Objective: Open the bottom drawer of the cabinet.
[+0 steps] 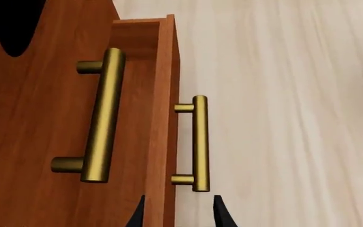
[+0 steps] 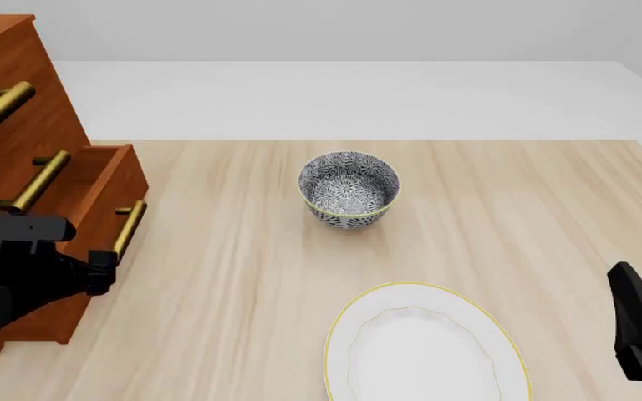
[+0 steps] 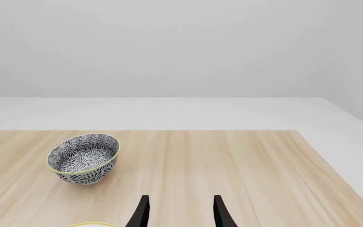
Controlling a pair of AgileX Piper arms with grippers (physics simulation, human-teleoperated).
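Bottom drawer: rigid, sliding wood, partly out of cabinet. Grip its brass handle; left gripper jaws open, empty.

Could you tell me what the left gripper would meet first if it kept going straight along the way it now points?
Most likely the brass handle of the bottom drawer: it lies straight ahead of the open left gripper, between the fingertips. How far ahead is hard to judge.
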